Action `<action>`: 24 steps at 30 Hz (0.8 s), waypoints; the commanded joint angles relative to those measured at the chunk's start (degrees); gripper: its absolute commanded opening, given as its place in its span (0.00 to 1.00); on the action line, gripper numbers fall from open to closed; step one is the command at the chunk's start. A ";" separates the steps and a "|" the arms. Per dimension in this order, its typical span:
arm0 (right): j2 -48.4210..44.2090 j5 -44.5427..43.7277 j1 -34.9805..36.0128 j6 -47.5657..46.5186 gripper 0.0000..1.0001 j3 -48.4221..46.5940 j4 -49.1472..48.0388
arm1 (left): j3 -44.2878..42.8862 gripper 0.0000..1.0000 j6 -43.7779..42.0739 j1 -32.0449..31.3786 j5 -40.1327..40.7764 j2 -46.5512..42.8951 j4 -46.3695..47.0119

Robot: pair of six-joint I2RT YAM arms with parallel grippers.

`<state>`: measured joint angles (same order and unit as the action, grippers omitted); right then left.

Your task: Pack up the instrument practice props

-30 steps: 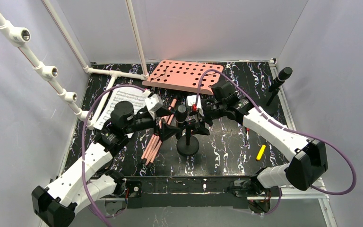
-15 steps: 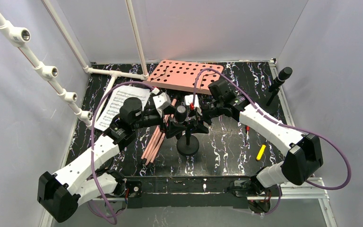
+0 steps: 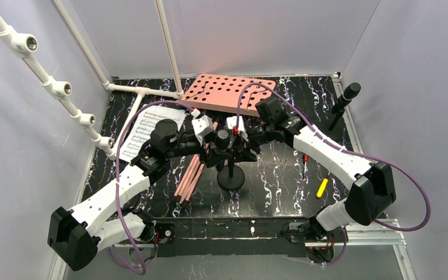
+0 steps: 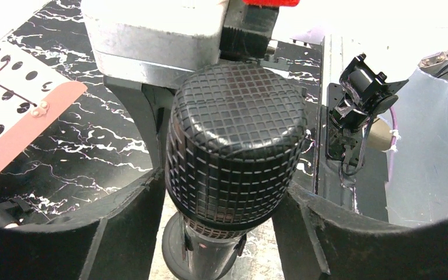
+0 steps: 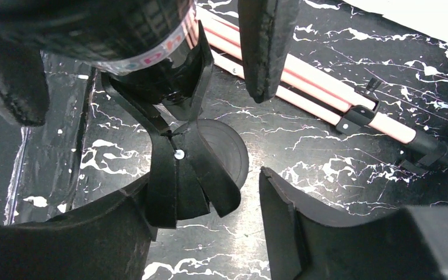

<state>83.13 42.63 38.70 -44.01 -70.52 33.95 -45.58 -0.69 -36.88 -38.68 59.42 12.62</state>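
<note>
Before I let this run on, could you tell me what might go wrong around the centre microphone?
Both grippers crowd one microphone: the left gripper flanks its head, the right gripper stands open around the clip, so they could collide. Pulling the head unevenly could tip it on its round base onto the pink tripod legs beside it.

Two arms meeting at the centre microphone (image 3: 223, 139) on the black marbled table (image 3: 274, 181)
left gripper (image 3: 213, 147) and right gripper (image 3: 237, 148) flank the upright mic's head; finger gap unreadable from above; pink tripod legs (image 3: 188, 176) lie just left of its round base (image 3: 231, 178); music desk (image 3: 224, 93) at back; sheet music (image 3: 146, 131) far left beside pipe frame (image 3: 129, 116); second microphone (image 3: 344, 100) upright far right
</note>
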 commanded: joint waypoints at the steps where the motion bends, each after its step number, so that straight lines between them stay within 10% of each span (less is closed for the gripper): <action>1: -0.01 1.71 0.30 -0.95 0.64 -3.03 0.96 | -1.43 0.60 -0.82 -0.29 -1.60 -0.28 1.26; 13: -4.00 0.53 1.12 -0.07 0.44 -0.70 1.13 | -1.75 0.34 0.14 -0.29 -1.32 0.33 1.26; 24: -6.25 -1.74 1.58 3.37 0.01 3.02 -1.15 | -2.22 0.17 0.43 -0.29 -2.44 0.13 1.53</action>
<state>79.64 40.21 39.51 -41.76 -68.55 34.94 -45.58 -0.43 -37.30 -40.38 59.77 13.26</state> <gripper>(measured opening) 0.501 0.429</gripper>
